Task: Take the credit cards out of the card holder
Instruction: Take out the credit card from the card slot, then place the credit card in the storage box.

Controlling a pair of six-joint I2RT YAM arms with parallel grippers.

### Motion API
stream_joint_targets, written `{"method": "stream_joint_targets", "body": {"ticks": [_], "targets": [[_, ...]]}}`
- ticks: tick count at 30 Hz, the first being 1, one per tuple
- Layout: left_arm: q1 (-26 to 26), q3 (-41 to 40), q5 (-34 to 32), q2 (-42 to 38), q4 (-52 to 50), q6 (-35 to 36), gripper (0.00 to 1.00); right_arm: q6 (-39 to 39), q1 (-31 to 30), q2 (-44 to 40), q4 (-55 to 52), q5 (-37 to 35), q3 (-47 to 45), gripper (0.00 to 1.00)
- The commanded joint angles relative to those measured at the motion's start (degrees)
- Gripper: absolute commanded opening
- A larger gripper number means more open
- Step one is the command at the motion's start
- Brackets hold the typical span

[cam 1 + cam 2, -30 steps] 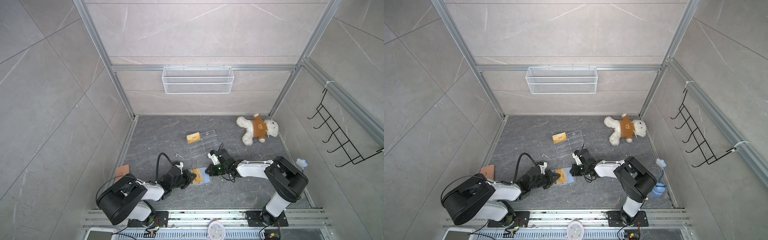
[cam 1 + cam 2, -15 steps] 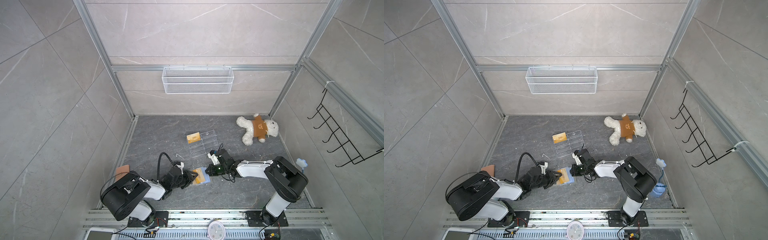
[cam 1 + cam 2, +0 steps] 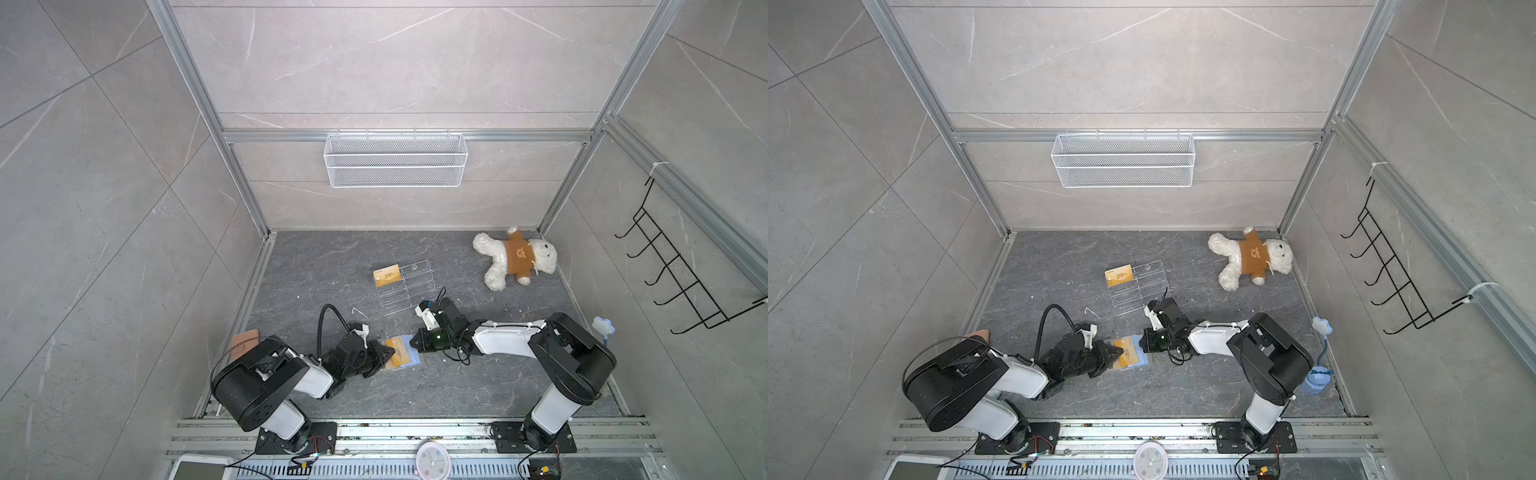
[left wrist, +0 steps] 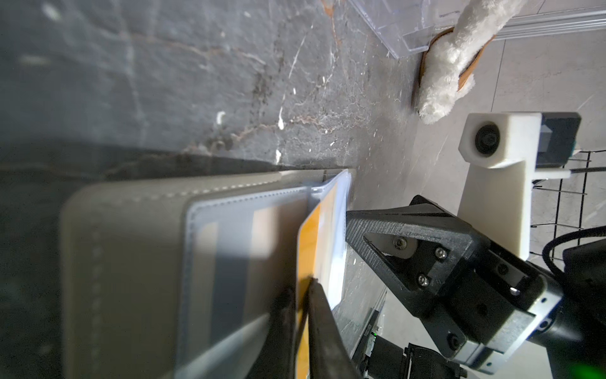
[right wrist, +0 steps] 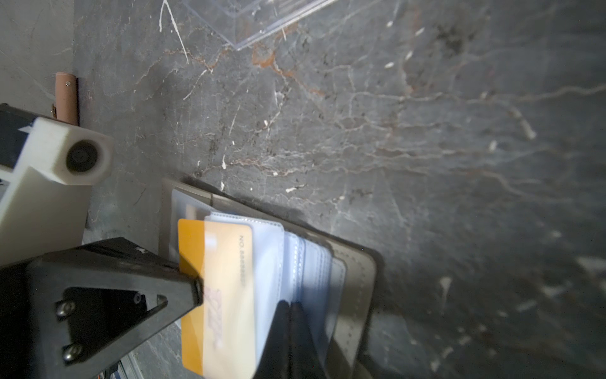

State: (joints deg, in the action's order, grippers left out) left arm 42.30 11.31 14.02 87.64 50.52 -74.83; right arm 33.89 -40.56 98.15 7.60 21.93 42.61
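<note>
two robot arms meet over an open grey card holder (image 3: pixel 409 360) lying flat on the dark stone floor (image 3: pixel 332 266), near the front of the tiled bay in both top views. the left gripper (image 3: pixel 390 353) is clamped on the near edge of a gold-orange credit card (image 3: pixel 398 351). the left wrist view shows its two dark fingers (image 4: pixel 323 315) pressed to either face of the card (image 4: pixel 314 236). seen from the right wrist, one strip of the card (image 5: pixel 190 249) lies bare while the rest sits under a hazy clear sleeve (image 5: pixel 269 256) of the holder (image 5: pixel 357 279). the right gripper (image 5: pixel 290 305) has its tips drawn together with no gap, resting on the stacked sleeves at the holder's other side. whether a sleeve is nipped between them cannot be told.

farther back, a second gold-orange card (image 3: pixel 387 275) sits at the far end of a clear acrylic tiered stand (image 3: pixel 409 291), well apart from the holder. a white teddy bear (image 3: pixel 515 257) in a brown sweater lies near the far right corner. a tan-brown wallet (image 3: pixel 245 345) rests beside the left arm's base, and a white wire basket (image 3: pixel 395 160) hangs on the back wall.
</note>
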Motion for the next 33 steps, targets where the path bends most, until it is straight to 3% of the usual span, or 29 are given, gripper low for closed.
{"method": "stream_joint_targets", "body": {"ticks": [1, 10, 15, 21, 23, 27, 30, 33], "targets": [[0.2, 0.7, -0.4, -1.7, -5.8, 2.4, 0.02, -0.4, -0.9, 1.5, -4.9, -2.0, -1.3, 0.00], [-0.6, 3.0, -2.6, -19.7, -29.6, 10.5, 0.00, -1.4, -0.9, -0.9, -7.4, -2.7, -0.5, 0.00], [-2.1, 5.9, -1.2, -26.0, -38.9, 17.3, 0.00, -2.4, -0.9, -3.8, -9.2, -3.5, 0.6, 0.00], [-2.6, 14.9, 1.9, -30.3, -52.8, 30.9, 0.00, -6.7, -0.8, -10.8, -15.1, -6.1, 4.9, 0.01], [-2.5, 17.6, 1.5, -31.2, -57.1, 34.9, 0.00, -8.1, -0.9, -13.3, -16.8, -7.5, 6.4, 0.05], [-2.6, 20.6, -0.3, -33.7, -59.3, 39.6, 0.00, -11.1, -0.8, -18.6, -19.9, -11.0, 8.9, 0.21], [-2.6, 22.8, -1.4, -34.8, -58.6, 41.7, 0.00, -13.4, 0.2, -22.5, -21.6, -12.6, 10.4, 0.53], [-2.5, 23.7, -2.9, -35.0, -54.5, 40.7, 0.00, -14.5, 2.4, -25.5, -22.8, -12.9, 12.0, 0.72]]}}
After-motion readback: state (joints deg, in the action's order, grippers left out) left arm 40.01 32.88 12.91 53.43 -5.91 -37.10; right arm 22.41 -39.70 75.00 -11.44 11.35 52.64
